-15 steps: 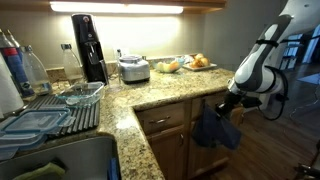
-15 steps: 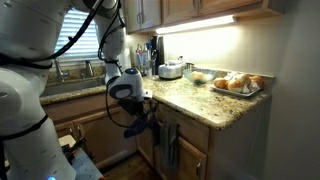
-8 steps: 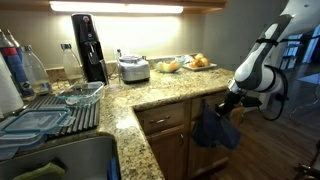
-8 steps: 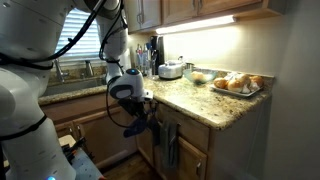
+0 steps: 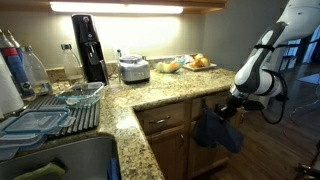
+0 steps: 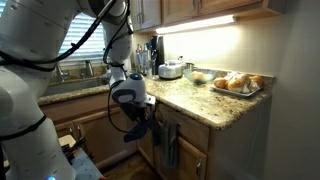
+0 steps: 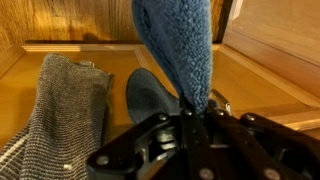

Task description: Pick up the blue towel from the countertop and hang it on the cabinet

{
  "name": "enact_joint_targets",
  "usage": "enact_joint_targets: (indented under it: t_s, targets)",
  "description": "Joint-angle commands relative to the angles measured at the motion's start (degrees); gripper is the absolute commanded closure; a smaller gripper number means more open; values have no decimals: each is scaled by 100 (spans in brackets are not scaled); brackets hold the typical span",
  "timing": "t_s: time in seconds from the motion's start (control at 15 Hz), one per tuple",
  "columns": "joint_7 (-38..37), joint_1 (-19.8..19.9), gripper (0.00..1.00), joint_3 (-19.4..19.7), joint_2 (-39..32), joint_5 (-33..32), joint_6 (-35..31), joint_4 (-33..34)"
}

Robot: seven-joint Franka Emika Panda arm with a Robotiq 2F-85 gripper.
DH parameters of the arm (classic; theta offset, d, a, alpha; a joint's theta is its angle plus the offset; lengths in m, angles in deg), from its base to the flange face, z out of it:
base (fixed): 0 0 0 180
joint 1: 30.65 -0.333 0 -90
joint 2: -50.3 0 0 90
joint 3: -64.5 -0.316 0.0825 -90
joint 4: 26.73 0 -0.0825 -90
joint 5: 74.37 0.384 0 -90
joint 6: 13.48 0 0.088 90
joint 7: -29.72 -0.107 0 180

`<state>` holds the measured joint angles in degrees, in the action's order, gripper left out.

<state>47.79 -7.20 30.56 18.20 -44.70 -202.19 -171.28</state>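
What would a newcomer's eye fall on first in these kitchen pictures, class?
The blue towel dangles from the shut jaws in front of the cabinet, clear of the countertop. In the wrist view a grey textured towel hangs against the wood beside it.

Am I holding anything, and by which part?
The gripper is shut on the blue towel, pinching its bunched top; the rest hangs before the cabinet.

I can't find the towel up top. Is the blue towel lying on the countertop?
No, the blue towel hangs pinched in the gripper in front of the cabinet, below the edge of the countertop.
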Motion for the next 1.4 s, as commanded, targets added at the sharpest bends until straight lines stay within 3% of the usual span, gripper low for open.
enact_joint_targets:
  t_s: [0.0, 0.27, 0.53, 0.67, 0.73, 1.0, 1.33]
  targets:
    - [15, 16, 95, 66, -223, -16, -135, 113]
    - [12, 77, 95, 70, -365, -15, -131, 233]
    - [19, 424, 96, -274, -266, -39, -133, 236]
    - [-17, 351, 95, -156, -224, 18, -83, 282]
    - [-863, 289, 96, 114, -199, -904, -43, 229]
    - [-1519, 222, 95, 459, -139, -1742, 6, 241]
    - [-1940, 293, 95, 481, 54, -2217, -10, 94]
